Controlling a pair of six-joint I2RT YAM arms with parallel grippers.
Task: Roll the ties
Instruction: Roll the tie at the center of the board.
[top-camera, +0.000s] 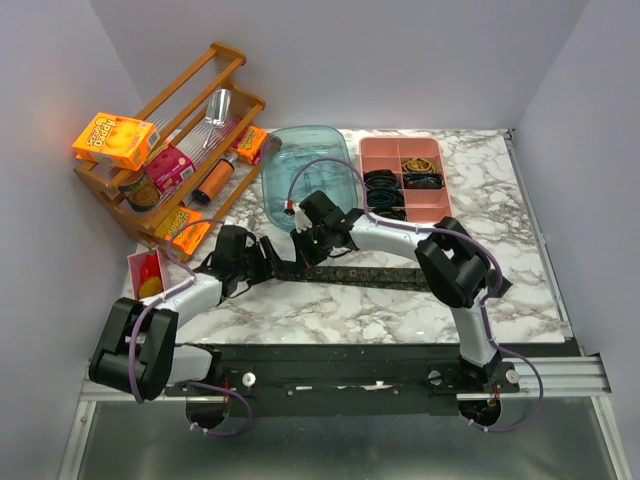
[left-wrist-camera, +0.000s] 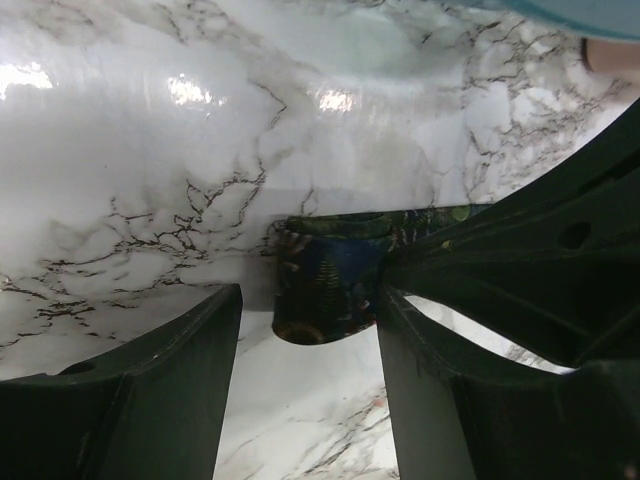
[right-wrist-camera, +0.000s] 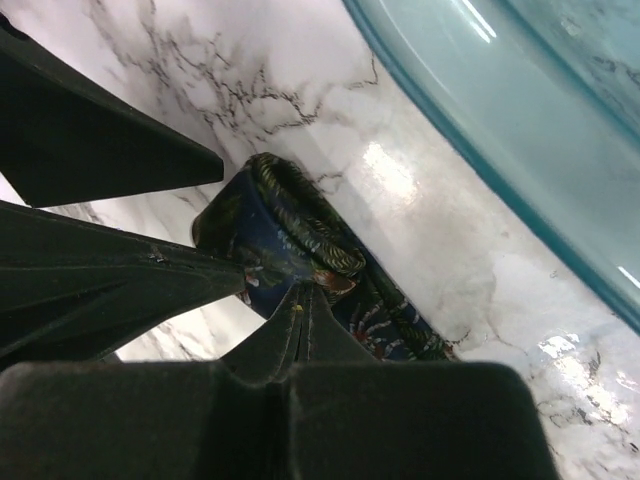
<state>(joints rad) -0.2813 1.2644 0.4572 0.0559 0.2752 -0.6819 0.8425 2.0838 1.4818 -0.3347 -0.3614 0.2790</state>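
Note:
One tie (top-camera: 380, 275), dark with a leafy green and orange print, lies flat across the middle of the table. Its left end is curled into a small roll (right-wrist-camera: 295, 215), which also shows in the left wrist view (left-wrist-camera: 325, 285). My right gripper (top-camera: 312, 243) reaches down onto that roll, and its fingertips (right-wrist-camera: 302, 292) are pressed together on a fold of the fabric. My left gripper (top-camera: 268, 262) is open just left of the roll. Its fingers (left-wrist-camera: 225, 310) stand either side of the roll's end, the right one against the fabric.
A teal plastic bin (top-camera: 310, 160) stands just behind the grippers and is close in the right wrist view (right-wrist-camera: 520, 120). A pink compartment tray (top-camera: 380, 152) holding dark rolled items is at the back right. A wooden rack (top-camera: 235, 55) with boxes is at the back left. A pink box (top-camera: 148, 272) is at the left edge.

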